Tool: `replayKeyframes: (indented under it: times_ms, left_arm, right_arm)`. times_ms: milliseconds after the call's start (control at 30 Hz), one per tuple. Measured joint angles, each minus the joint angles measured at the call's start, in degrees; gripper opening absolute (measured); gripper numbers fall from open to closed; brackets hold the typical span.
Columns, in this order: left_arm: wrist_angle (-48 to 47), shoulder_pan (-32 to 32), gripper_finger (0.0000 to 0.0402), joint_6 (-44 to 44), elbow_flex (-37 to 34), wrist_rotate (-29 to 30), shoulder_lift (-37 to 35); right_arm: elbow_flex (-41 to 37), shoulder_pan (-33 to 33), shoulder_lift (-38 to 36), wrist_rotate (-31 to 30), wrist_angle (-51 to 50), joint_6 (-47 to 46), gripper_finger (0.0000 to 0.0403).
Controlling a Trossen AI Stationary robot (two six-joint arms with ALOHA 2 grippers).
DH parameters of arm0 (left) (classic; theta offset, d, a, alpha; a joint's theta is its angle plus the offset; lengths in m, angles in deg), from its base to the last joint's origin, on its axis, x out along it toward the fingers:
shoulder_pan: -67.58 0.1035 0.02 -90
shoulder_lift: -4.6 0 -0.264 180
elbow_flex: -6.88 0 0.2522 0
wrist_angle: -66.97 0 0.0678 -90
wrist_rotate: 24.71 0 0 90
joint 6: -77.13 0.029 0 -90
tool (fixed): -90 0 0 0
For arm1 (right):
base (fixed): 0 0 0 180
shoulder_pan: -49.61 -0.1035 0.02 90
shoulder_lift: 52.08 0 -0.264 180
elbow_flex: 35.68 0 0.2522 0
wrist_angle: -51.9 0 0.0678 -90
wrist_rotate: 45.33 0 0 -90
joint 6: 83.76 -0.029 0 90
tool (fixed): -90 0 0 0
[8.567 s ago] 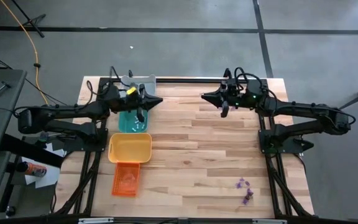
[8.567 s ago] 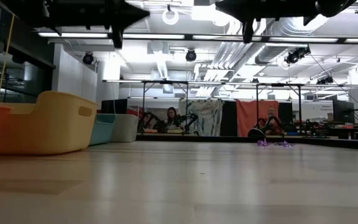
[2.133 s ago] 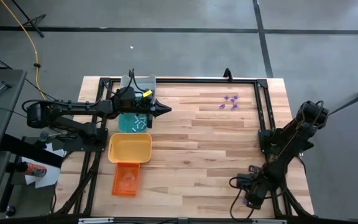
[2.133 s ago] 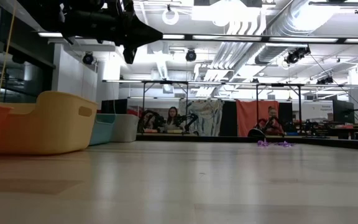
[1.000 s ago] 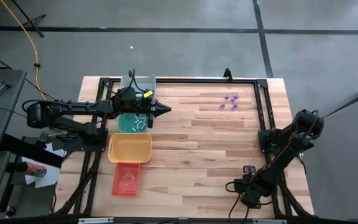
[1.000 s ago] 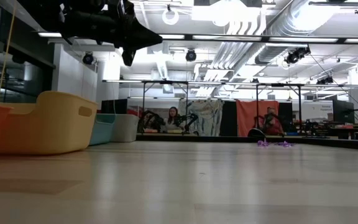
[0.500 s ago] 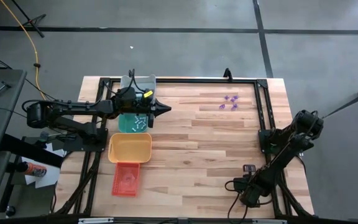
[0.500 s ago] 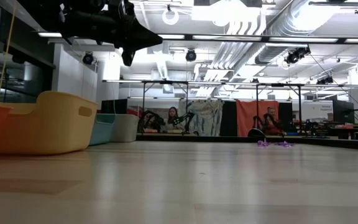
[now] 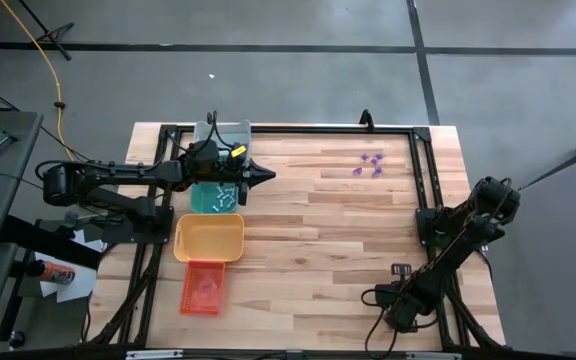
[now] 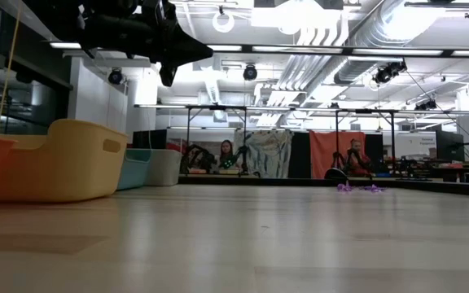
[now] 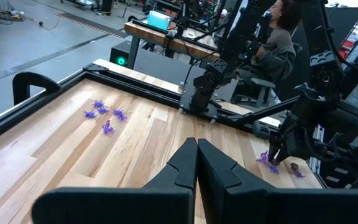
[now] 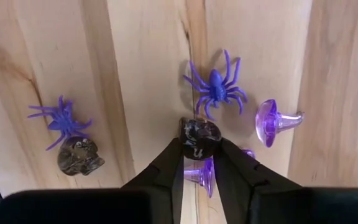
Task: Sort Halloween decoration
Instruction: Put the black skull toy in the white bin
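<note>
We see the right gripper (image 12: 197, 163) down at the near right corner of the table (image 9: 318, 230), its two dark fingers (image 12: 166, 171) pinched in on a small dark skull trinket (image 12: 199, 137), which sits between the tips on the wood. Around it lie more of the Halloween decoration: a purple spider (image 12: 215, 84) just beyond the held skull, another purple spider (image 12: 59, 119) off to one side with a second dark skull (image 12: 79, 155) beside it, and a translucent purple piece (image 12: 272, 120) on the other side. A further cluster of purple trinkets (image 9: 370, 164) rests near the far right edge of the table, well apart. The left gripper (image 11: 197, 163) hangs above the teal tray (image 9: 214, 196), its fingers pressed together with nothing between them. The grey tray (image 9: 222, 131), yellow tray (image 9: 209, 238) and orange tray (image 9: 202, 288) line up with the teal one along the left side. We find no legible writing or labels anywhere.
</note>
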Motion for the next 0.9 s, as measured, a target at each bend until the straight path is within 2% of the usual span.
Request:
replayKeyframes:
  times_ms: [300,600,900]
  left_arm:
    - [0.0,0.0,0.0000,0.0,0.0,0.0,0.0]
    - [0.0,0.0,0.0000,0.0,0.0,0.0,0.0]
    - [0.0,0.0,0.0000,0.0,0.0,0.0,0.0]
  right_arm:
    - [0.7,0.1,0.1,-0.3,-1.3,-1.4,0.0066]
    - [0.8,1.4,0.0,3.4,-1.2,-1.5,0.0060]
    - [0.9,1.5,-7.6,1.5,-2.8,-2.3,0.0059]
